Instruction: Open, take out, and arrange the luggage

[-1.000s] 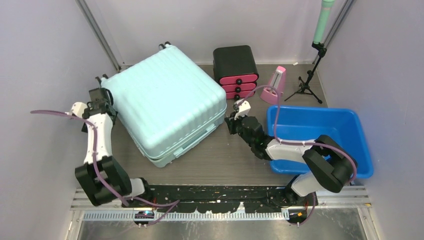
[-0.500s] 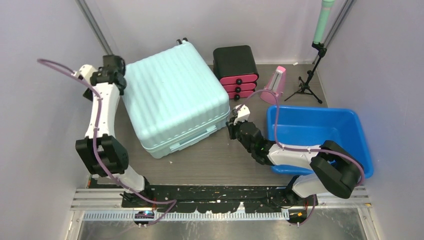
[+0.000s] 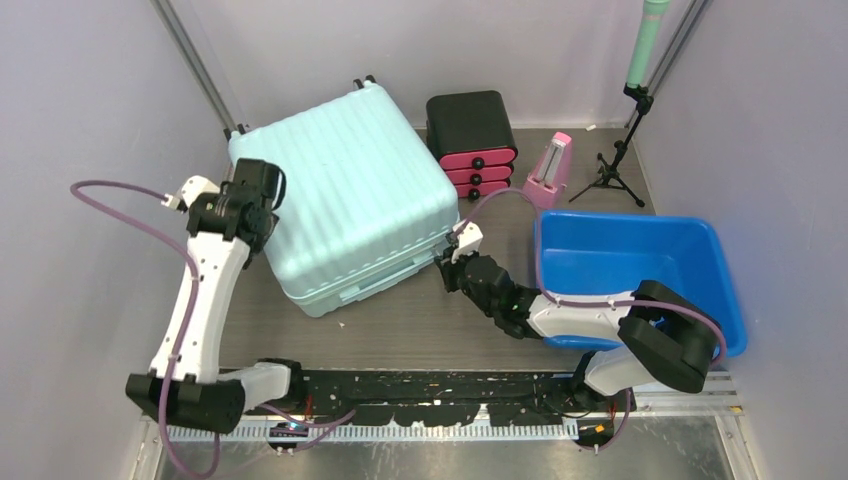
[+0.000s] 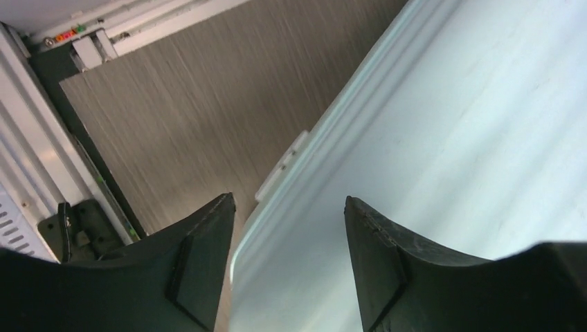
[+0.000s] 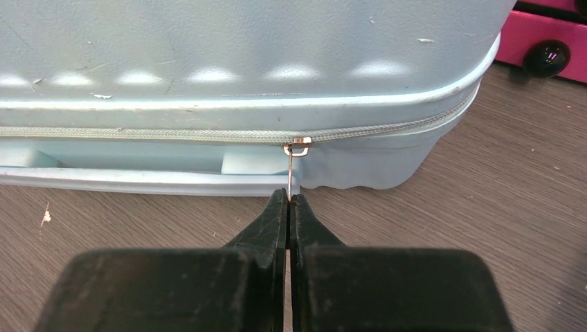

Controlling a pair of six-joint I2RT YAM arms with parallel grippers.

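The pale mint-green ribbed luggage (image 3: 345, 205) lies flat and closed on the table, wheels toward the back wall. My right gripper (image 3: 447, 270) is at its near right corner, shut on the thin metal zipper pull (image 5: 289, 169) that hangs from the slider on the zip line (image 5: 138, 135); the right gripper (image 5: 288, 197) pinches the pull's lower end. My left gripper (image 3: 262, 190) is open and empty above the luggage's left edge (image 4: 415, 152), and in the left wrist view the left gripper (image 4: 287, 207) has the shell's rim between its fingertips without touching it.
A black drawer box with pink drawers (image 3: 472, 140) stands behind the luggage's right corner. A pink metronome-like object (image 3: 548, 170) and a small tripod stand (image 3: 612, 170) are at the back right. A blue plastic tub (image 3: 640, 280) sits at the right.
My left arm rose over the luggage's left edge. My right gripper moved toward the front along the zip line with the pull. The luggage stayed put.
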